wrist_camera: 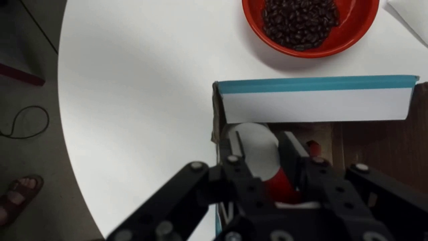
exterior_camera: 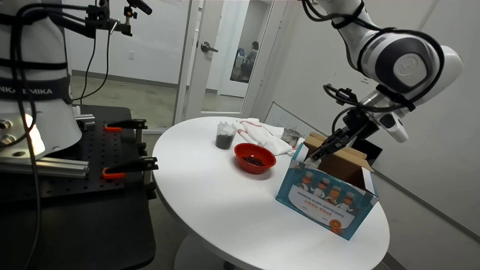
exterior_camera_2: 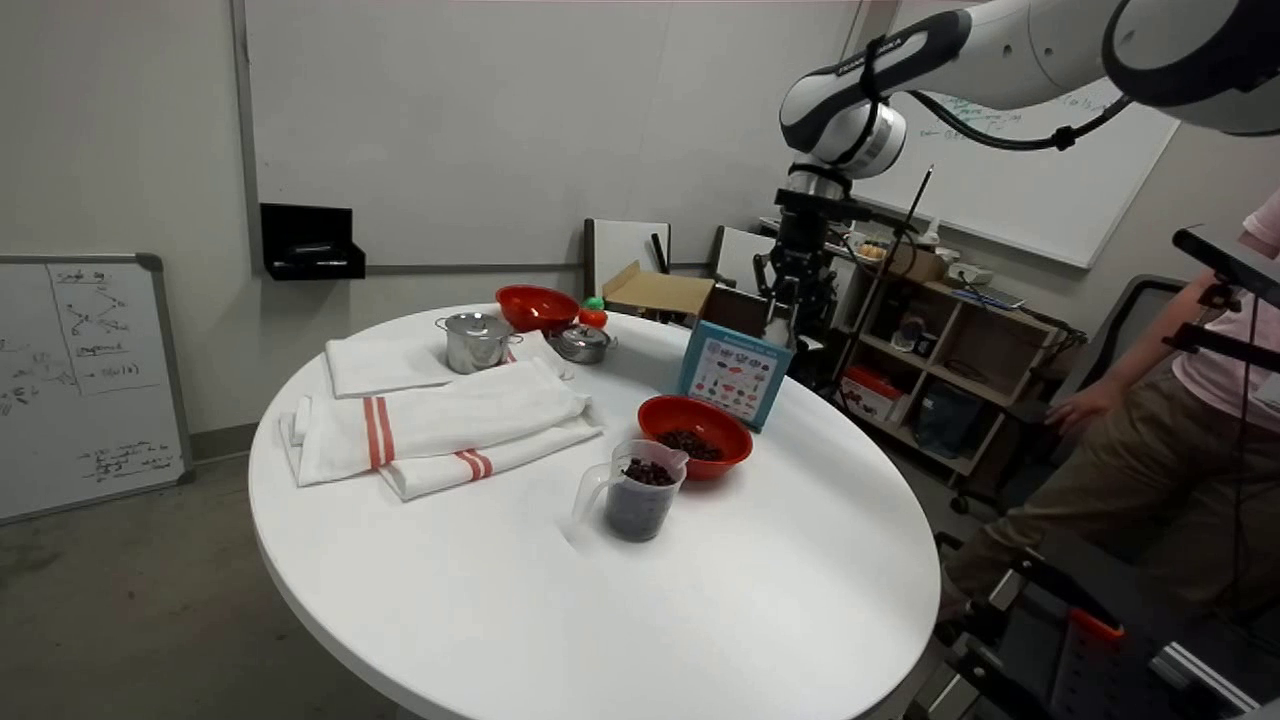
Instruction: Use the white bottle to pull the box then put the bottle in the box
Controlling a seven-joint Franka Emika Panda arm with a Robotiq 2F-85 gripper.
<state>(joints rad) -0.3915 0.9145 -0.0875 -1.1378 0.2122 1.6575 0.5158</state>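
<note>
The white bottle (wrist_camera: pixel 259 150) is inside the box (wrist_camera: pixel 316 83), in a corner close to a side wall. My gripper (wrist_camera: pixel 262 142) reaches down into the box with its two fingers on either side of the bottle, with no clear gap; it looks shut on it. In an exterior view the gripper (exterior_camera: pixel 318 153) is at the box's (exterior_camera: pixel 318 206) top edge, with the bottle (exterior_camera: pixel 312 162) just below the fingertips. The bottle (exterior_camera_2: pixel 778 328) also shows at the rim of the blue box (exterior_camera_2: pixel 735 375) under the gripper (exterior_camera_2: pixel 785 290). Its lower part is hidden.
A red bowl (exterior_camera: pixel 245 167) of dark beans stands close to the box. A clear measuring cup (exterior_camera_2: pixel 640 505) with beans stands near it. Towels (exterior_camera_2: pixel 450 415), a metal pot (exterior_camera_2: pixel 478 345) and another red bowl (exterior_camera_2: pixel 535 310) are further off. Red patches (wrist_camera: pixel 282 187) show inside the box.
</note>
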